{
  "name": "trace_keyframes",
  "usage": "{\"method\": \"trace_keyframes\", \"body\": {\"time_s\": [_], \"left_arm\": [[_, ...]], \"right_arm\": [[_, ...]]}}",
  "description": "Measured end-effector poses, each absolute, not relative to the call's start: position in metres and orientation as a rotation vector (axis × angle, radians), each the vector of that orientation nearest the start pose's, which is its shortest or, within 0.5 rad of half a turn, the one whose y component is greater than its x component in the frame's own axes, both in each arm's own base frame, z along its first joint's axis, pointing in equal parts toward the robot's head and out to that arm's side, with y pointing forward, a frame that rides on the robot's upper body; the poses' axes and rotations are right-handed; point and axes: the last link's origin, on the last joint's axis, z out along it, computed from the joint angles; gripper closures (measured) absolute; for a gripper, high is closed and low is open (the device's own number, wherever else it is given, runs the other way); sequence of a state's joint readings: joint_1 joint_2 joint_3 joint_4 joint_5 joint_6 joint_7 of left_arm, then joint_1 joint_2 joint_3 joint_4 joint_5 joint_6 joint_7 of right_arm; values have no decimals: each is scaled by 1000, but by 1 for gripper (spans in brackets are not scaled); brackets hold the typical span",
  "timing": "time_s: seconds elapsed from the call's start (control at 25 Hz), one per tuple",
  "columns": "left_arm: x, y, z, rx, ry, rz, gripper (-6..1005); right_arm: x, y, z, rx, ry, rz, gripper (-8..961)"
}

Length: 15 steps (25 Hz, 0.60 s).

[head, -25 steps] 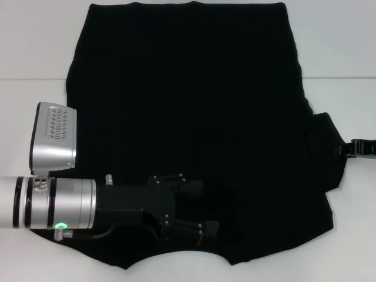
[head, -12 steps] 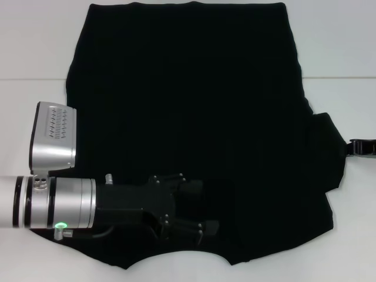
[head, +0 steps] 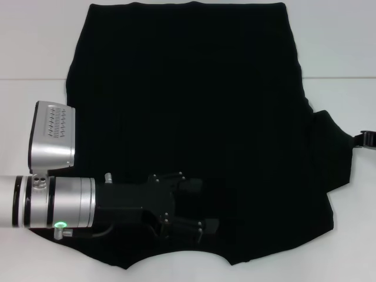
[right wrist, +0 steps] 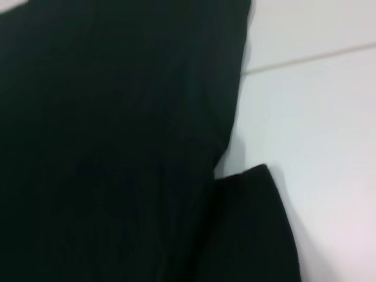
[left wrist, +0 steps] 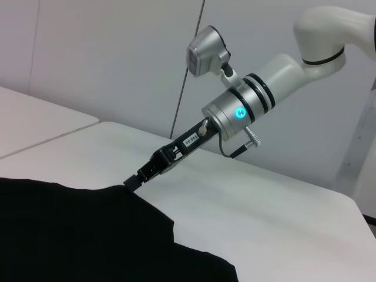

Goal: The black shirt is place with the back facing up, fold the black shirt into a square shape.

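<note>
The black shirt lies spread flat on the white table, plain side up, no lettering showing. My left gripper is low over the shirt's near left part, by the neckline, with its fingers apart and nothing between them. My right gripper is at the right edge, shut on the tip of the shirt's right sleeve. The left wrist view shows the right gripper pinching the cloth at its pointed corner. The right wrist view shows only shirt and table.
The white table has bare surface to the right of the shirt and along the near edge. A seam line crosses the table at the back. The left arm's silver wrist and camera housing lie over the shirt's left edge.
My right gripper has moved right, drawing the right sleeve outward; the sleeve's edge now reaches farther right. The left gripper has stayed nearly still.
</note>
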State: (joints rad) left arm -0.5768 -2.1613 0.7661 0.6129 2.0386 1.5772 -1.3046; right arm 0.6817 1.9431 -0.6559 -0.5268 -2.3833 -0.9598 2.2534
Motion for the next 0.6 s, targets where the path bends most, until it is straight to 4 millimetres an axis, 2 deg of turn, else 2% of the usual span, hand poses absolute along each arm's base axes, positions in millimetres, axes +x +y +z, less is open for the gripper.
{"method": "trace_keyframes", "body": {"time_s": [0.6], "left_arm": [[-229,313,-52,-2916,-526,-748,37]], "right_arm": [[348,407,65,-1880,1480,324,949]]}}
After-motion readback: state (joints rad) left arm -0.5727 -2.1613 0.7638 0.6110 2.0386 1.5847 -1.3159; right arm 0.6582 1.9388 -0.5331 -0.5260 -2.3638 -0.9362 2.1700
